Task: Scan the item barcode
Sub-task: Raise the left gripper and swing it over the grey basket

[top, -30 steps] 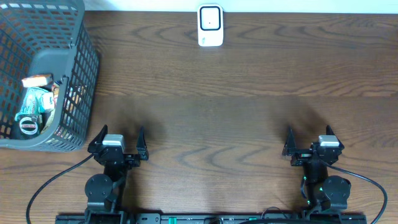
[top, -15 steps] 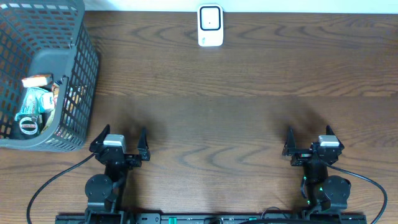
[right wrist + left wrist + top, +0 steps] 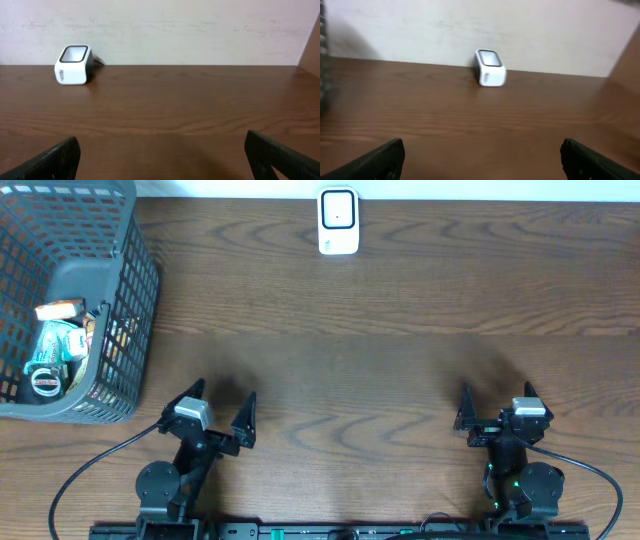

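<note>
Nothing of the task is done, as far as the pictures show. The left end effector [image 3: 220, 402] has its fingers spread wide with nothing between them, and the right end effector [image 3: 496, 405] is the same, apart and empty. Both are held well over the bare surface [image 3: 400, 330].

The items [image 3: 55, 345] to be scanned lie in the basket [image 3: 140, 290], ahead of the left end effector and off to its left, well apart from it. Which one is meant I cannot tell; a small box and some packets show. The scanner [image 3: 338, 221] stands far ahead of both, between their lines, ahead and to the right of the left one and ahead and to the left of the right one.

What remains, by my judgement, is everything: reaching into the basket, taking an item, carrying it to the scanner and presenting its barcode
</note>
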`<action>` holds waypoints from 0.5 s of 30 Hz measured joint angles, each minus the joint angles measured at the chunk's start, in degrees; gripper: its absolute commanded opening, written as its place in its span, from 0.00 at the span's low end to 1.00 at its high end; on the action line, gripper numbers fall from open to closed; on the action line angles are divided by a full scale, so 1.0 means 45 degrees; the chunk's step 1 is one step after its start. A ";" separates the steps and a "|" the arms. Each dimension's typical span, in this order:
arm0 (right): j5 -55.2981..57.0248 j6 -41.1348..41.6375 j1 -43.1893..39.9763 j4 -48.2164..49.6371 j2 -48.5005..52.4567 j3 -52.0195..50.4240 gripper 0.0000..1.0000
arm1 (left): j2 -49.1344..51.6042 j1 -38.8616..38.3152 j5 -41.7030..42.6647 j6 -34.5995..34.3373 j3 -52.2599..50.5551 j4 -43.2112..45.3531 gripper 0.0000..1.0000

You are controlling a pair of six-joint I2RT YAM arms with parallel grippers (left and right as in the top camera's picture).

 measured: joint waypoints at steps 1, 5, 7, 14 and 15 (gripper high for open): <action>0.0000 0.0000 -0.0005 0.0005 0.0000 0.0000 0.99 | 0.0000 0.0000 0.0126 -0.0204 0.0000 0.0000 0.98; 0.0000 0.0005 -0.0005 0.0000 0.0000 0.0000 0.99 | 0.0000 -0.0005 0.0452 -0.0699 0.0000 0.0010 0.97; 0.0000 0.0000 0.0000 0.0000 0.0000 0.0000 0.99 | 0.0000 -0.0005 0.0520 -0.0840 0.0000 0.0015 0.97; 0.0000 0.0000 -0.0005 0.0000 0.0000 0.0000 0.99 | 0.0000 -0.0005 0.0189 -0.0971 -0.0049 0.0719 0.98; 0.0000 0.0000 -0.0005 0.0000 0.0000 0.0000 0.99 | 0.0000 -0.0005 0.0146 -0.1015 -0.0058 0.1083 0.98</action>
